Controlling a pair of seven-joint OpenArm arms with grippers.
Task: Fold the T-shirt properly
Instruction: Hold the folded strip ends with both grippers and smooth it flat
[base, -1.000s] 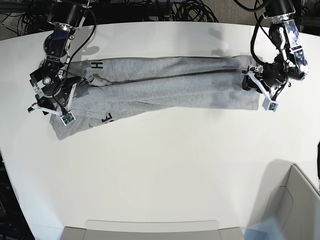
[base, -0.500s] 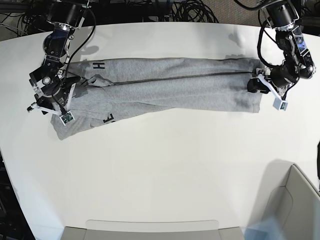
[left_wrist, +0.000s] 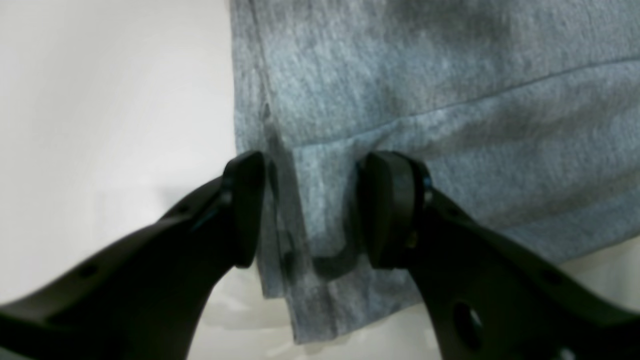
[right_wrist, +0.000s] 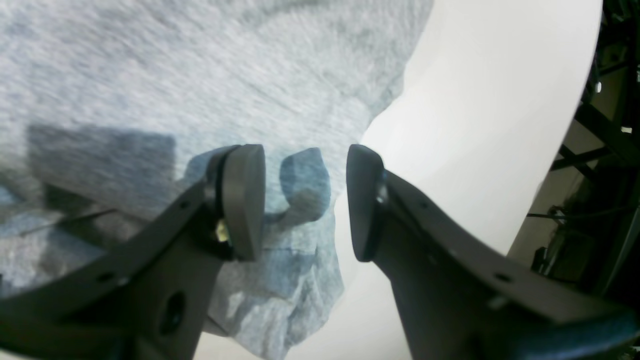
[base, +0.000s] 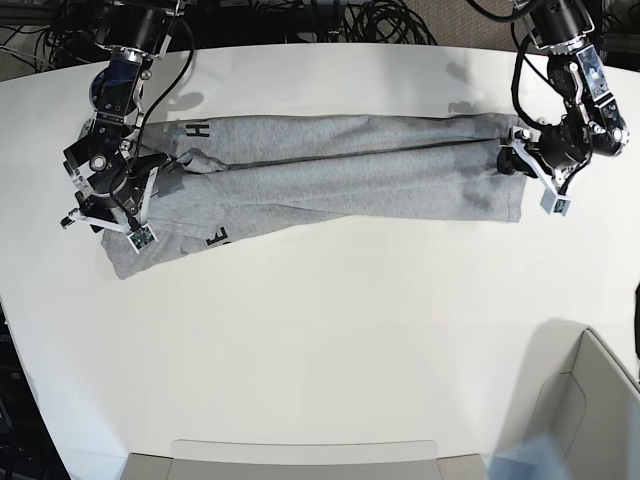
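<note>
The heather-grey T-shirt (base: 350, 170) lies as a long strip across the far half of the white table (base: 320, 340), with dark letters showing near its left end. My left gripper (base: 510, 160) is at the strip's right end. In the left wrist view it (left_wrist: 310, 205) is open, straddling the T-shirt (left_wrist: 450, 100) edge, one finger over bare table and one over cloth. My right gripper (base: 108, 200) hovers over the strip's left end. In the right wrist view it (right_wrist: 305, 200) is open above the T-shirt (right_wrist: 200, 75) edge, holding nothing.
A grey bin (base: 590, 400) stands at the near right corner, and a grey tray lip (base: 300, 455) runs along the near edge. Black cables (base: 380, 20) lie behind the table's far edge. The table's curved edge (right_wrist: 590, 75) is close to the right gripper.
My left gripper has drifted right and slightly toward the far edge at the shirt's right end, and the cloth there lies flatter. The right arm has shifted slightly to the right.
</note>
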